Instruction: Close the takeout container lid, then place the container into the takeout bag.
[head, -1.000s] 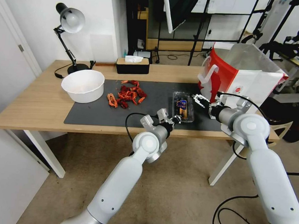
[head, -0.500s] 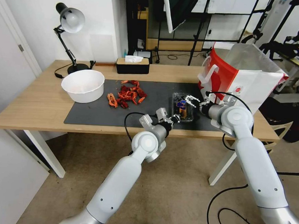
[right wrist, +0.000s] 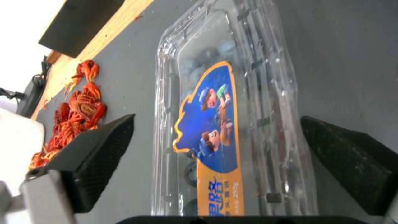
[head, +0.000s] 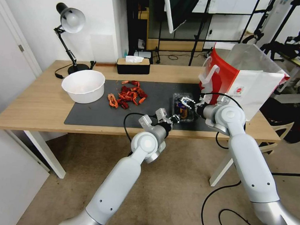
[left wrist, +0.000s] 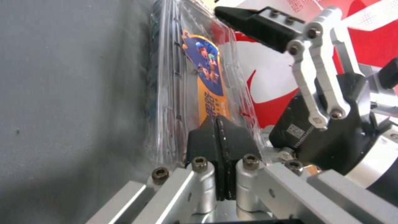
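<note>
Wooden table (head: pixel 41 104) carries a dark grey mat (head: pixel 100 113). At the far right stands the takeout bag (head: pixel 244 80), red and white, mouth open, silvery lining showing. On the left of the mat sits a white round bowl (head: pixel 83 85); a heap of red crayfish (head: pixel 127 95) lies between the bowl and the takeout container (head: pixel 183 107). The container, a clear clamshell holding dark blueberries, rests flat on the mat just left of the bag's base.

The left gripper (left wrist: pixel 219 137) is at the container's near end, its two black pads pressed together with no gap; in the left wrist view they lie against the near edge of the lid (right wrist: pixel 215 124), which bears a blue and orange label, but whether plastic is pinched between them cannot be told. The right gripper (right wrist: pixel 215 161) hovers over the container from the right, its pads spread wide, one on each long side, touching neither.

Judged step: the lid lies down on the box, so closing seems nearly done and seizing the box is in hand. The next move calls for the right pads to close evenly across the thin walls.

Hidden: whether the lid's catch has snapped; the bag's floor.
</note>
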Robot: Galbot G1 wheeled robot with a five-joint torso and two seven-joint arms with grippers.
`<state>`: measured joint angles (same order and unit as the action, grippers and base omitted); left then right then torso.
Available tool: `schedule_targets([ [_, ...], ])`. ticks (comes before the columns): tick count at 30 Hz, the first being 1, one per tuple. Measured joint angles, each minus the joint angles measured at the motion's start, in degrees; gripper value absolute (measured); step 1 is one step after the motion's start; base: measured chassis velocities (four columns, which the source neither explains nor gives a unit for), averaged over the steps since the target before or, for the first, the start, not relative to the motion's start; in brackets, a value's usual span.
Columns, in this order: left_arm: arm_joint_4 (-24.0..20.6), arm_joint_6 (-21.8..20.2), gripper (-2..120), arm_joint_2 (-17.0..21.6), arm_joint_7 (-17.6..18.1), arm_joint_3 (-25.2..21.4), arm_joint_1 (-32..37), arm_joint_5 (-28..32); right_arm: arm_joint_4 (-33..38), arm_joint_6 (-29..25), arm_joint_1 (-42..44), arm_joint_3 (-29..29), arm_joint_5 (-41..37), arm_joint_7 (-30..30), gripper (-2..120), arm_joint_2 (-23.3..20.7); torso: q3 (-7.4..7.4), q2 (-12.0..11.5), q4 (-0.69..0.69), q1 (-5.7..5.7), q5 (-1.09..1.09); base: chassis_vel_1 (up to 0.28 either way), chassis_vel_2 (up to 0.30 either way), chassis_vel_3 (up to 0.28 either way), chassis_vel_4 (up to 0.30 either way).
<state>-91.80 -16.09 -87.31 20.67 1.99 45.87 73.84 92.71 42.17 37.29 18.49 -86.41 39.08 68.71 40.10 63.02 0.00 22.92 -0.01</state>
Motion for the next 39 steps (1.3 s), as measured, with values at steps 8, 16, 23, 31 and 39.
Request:
schedule_targets([
  [8,-0.69,0.01,0,-0.01,0.06,0.01,0.3,0.55,-0.52,0.01,-0.42,-0.08,-3.01,2.19,68,0.4,0.0,0.0,0.0,0.0,0.0,0.0,0.0,0.0,0.0],
  [16,-0.76,0.08,0,0.09,0.11,-0.21,0.42,0.58,-0.74,0.01,-0.38,-0.06,-3.97,3.58,40,0.57,0.0,0.0,0.0,0.0,0.0,0.0,0.0,0.0,0.0],
  [23,-1.05,0.36,0,0.5,0.11,-0.68,0.6,0.58,-0.8,0.0,-0.24,0.25,-4.12,3.65,17,0.56,0.0,0.01,0.0,0.0,0.0,0.0,0.0,0.0,0.0],
  [31,-4.07,0.76,0,3.16,-0.09,-2.21,2.09,0.57,-0.43,-0.04,-0.23,1.0,-4.15,2.42,0,0.33,0.01,0.0,0.0,0.0,0.0,0.0,0.0,0.0,0.0],
  [39,-11.02,1.28,0,7.98,-2.86,-5.92,7.28,-4.83,0.83,-0.03,-0.27,1.85,-4.78,-0.4,0,-0.14,0.0,0.0,0.0,0.0,0.0,0.0,0.0,0.0,0.0],
])
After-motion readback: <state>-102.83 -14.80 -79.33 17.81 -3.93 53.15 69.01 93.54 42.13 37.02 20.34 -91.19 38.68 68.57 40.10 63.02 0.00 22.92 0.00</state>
